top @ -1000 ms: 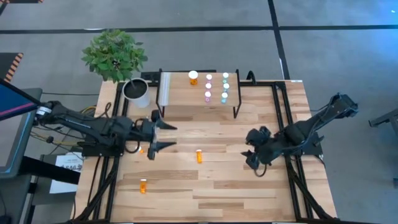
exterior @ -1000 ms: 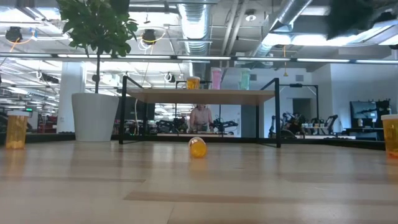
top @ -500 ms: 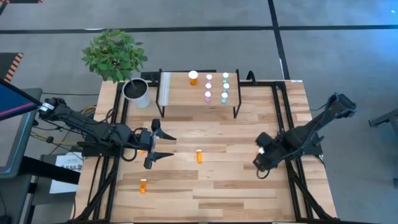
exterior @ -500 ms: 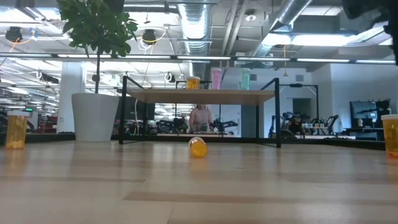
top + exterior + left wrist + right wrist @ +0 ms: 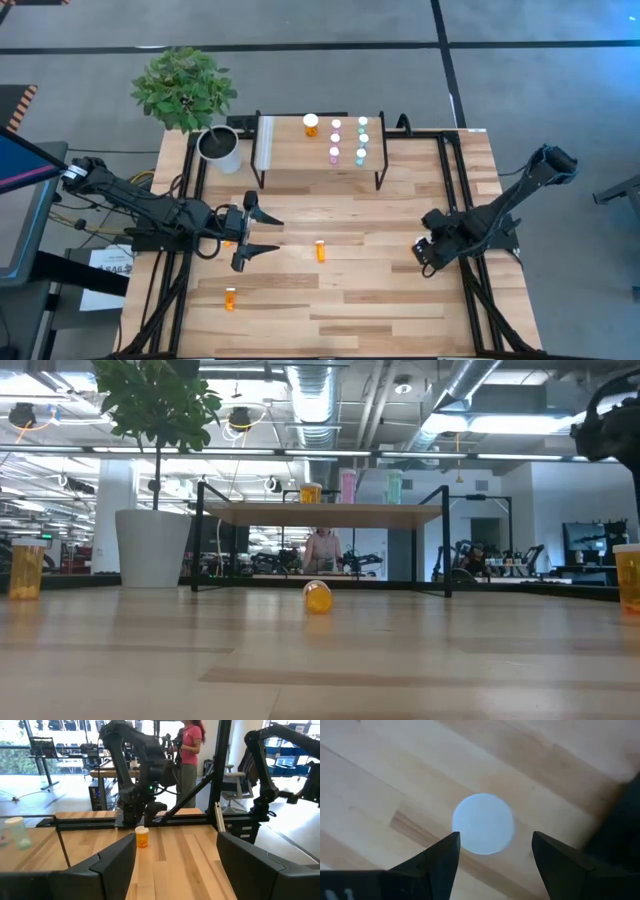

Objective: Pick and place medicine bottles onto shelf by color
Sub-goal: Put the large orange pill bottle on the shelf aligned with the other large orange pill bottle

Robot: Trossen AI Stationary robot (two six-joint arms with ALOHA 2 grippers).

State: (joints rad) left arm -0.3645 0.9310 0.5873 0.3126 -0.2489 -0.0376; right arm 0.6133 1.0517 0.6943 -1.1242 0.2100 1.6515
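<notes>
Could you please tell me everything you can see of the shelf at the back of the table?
The shelf is a low riser with a pale wood plank top on thin black metal legs. It stands upright at the table's far edge, beside the white plant pot. One orange bottle and six smaller pink and teal bottles stand capped on its middle and right; its left end has no bottles.

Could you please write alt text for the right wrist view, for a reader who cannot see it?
Looking straight down, the right end effector hangs open above a round white bottle cap, its two dark fingers framing the cap. Beneath lies the light wooden table.
</notes>
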